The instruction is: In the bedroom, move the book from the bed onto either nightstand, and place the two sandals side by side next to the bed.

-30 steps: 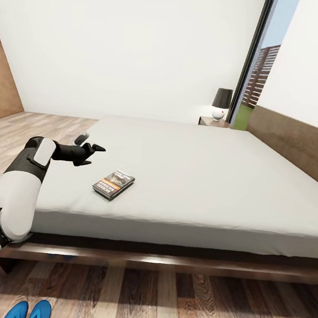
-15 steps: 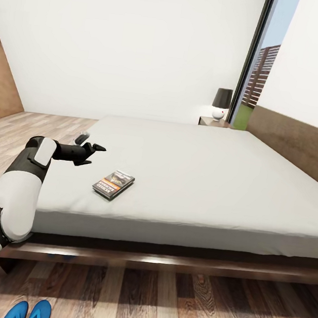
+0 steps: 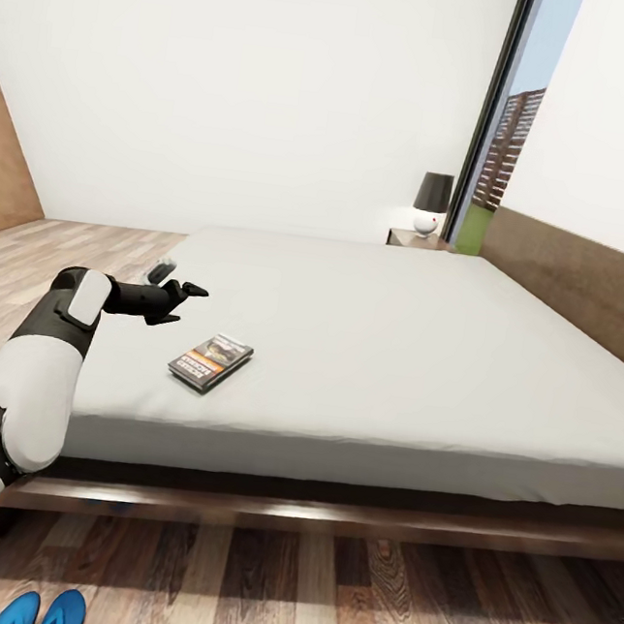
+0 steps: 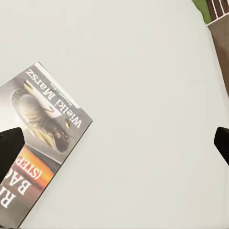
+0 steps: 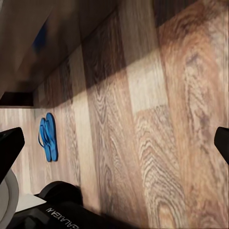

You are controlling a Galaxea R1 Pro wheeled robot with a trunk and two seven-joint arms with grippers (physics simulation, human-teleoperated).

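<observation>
Left gripper [image 3: 180, 288] spread wide, empty, hovering over the bed [image 3: 396, 342] mattress near its edge. Book [image 3: 210, 361] lies flat just ahead of and below it, not touching; its cover shows under one fingertip [image 4: 9, 150]. Right gripper [image 5: 114, 143] also spread, over wood floor [image 5: 157, 124]; two sandals [image 5: 48, 136] side by side beyond it, beside the bed.

Bright, even, slightly soft renders

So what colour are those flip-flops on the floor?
Bright blue. The two sandals show best in the right wrist view.
</observation>
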